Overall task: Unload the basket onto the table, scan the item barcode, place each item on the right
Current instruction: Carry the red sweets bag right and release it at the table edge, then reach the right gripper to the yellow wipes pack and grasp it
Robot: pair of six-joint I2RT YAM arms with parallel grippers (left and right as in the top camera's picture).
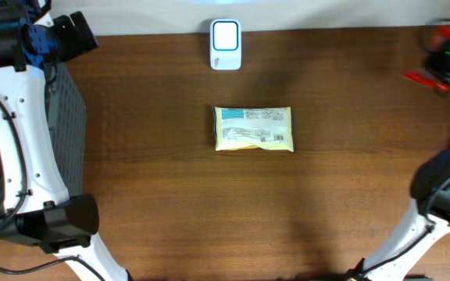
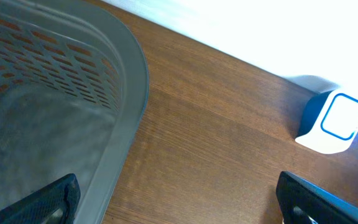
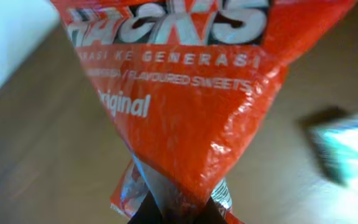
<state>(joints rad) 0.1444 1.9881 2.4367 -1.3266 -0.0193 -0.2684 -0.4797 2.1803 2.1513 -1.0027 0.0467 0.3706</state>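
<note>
Item: we note a red-orange sweets bag, white lettering, glossy crinkled film, held near the table's far right corner | right claw: pinched tight on the bag's edge | left claw: spread wide, empty, by the basket

Bare brown wooden counter surrounds the flat yellow-and-teal plastic packet on every side. The white-and-blue box-shaped scanner stands well behind it at the far edge; the grey perforated plastic basket blocks the left side.
</note>
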